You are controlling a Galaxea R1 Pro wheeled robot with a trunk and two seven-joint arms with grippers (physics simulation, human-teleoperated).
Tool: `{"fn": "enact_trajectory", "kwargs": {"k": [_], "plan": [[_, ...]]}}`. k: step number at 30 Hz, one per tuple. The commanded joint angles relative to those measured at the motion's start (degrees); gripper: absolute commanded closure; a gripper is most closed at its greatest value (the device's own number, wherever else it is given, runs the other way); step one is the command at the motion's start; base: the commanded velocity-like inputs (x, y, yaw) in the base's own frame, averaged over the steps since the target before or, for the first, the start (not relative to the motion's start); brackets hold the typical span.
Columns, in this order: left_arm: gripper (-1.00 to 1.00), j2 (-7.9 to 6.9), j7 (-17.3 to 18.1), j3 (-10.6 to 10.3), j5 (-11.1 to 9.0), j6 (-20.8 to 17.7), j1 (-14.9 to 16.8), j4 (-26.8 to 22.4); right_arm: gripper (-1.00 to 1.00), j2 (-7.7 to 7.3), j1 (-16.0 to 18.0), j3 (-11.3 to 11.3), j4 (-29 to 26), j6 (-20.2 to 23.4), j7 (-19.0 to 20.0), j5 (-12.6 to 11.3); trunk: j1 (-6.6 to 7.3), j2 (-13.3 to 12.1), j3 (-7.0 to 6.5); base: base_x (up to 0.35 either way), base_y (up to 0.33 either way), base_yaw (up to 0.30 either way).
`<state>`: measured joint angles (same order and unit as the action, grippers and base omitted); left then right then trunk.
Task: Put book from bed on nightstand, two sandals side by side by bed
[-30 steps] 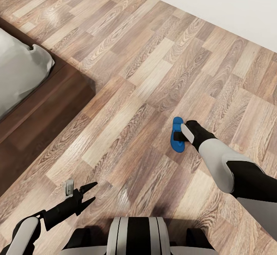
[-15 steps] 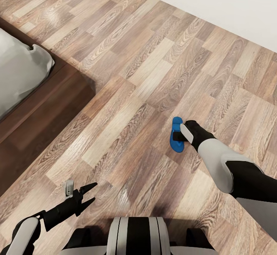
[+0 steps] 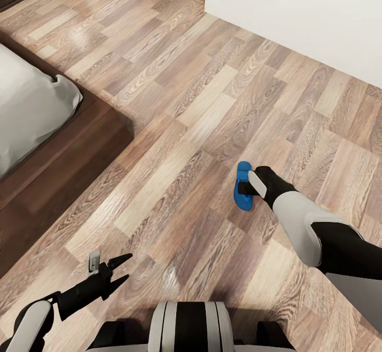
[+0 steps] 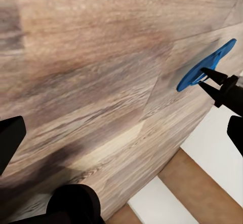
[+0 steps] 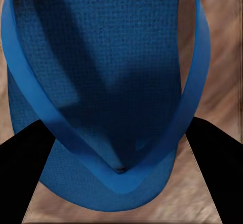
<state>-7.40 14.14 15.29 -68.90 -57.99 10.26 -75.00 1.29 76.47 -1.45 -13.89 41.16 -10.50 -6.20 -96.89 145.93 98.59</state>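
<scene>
Slightly tilted up is the head camera's view; both arms are held as before.

Left gripper (image 3: 123, 268) is spread open, empty, floor beyond it; right gripper (image 3: 245, 188) is closed around one sandal (image 3: 242, 186), off the floor (image 3: 175, 129). Placement beside the bed remains undone.

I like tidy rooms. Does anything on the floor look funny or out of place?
One blue sandal is out in the open floor, well away from the bed, with no partner beside it. The right claw is at it, apparently gripping it.
</scene>
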Motion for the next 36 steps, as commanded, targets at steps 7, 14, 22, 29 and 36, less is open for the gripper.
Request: {"fn": "enact_trajectory", "kwargs": {"k": [7,14,22,29,36], "plan": [[-1.0,-0.94,0.48,0.09,0.61,-0.2,0.03,0.73,1.0,0.09,-0.01,-0.09,-0.08,0.19,-0.44,-0.66,0.18,-0.09,-1.53,0.0,0.0,0.0],[-1.0,-1.87,0.39,0.09,0.83,-0.09,0.03,2.31,1.0,0.04,-0.01,-0.4,-0.15,0.23,-0.41,-0.78,0.37,-0.18,-3.08,0.0,0.0,0.0],[-1.0,-2.1,0.29,-0.01,0.94,0.04,0.03,4.27,1.0,-0.06,-0.08,-0.79,-0.15,-0.22,-0.24,-0.95,0.57,-0.29,-4.85,0.0,0.0,0.0],[-1.0,-2.14,0.28,-0.14,0.99,0.13,0.03,5.16,1.0,0.02,-0.76,-0.83,0.15,-0.44,-0.18,-0.93,0.75,-0.38,-6.4,0.0,0.0,0.0],[-1.0,-2.32,0.28,-0.22,1.08,0.08,0.03,5.28,1.0,0.02,-0.85,-0.83,1.08,-0.46,-0.18,-0.95,0.93,-0.47,-7.95,0.0,0.0,0.0]]}}
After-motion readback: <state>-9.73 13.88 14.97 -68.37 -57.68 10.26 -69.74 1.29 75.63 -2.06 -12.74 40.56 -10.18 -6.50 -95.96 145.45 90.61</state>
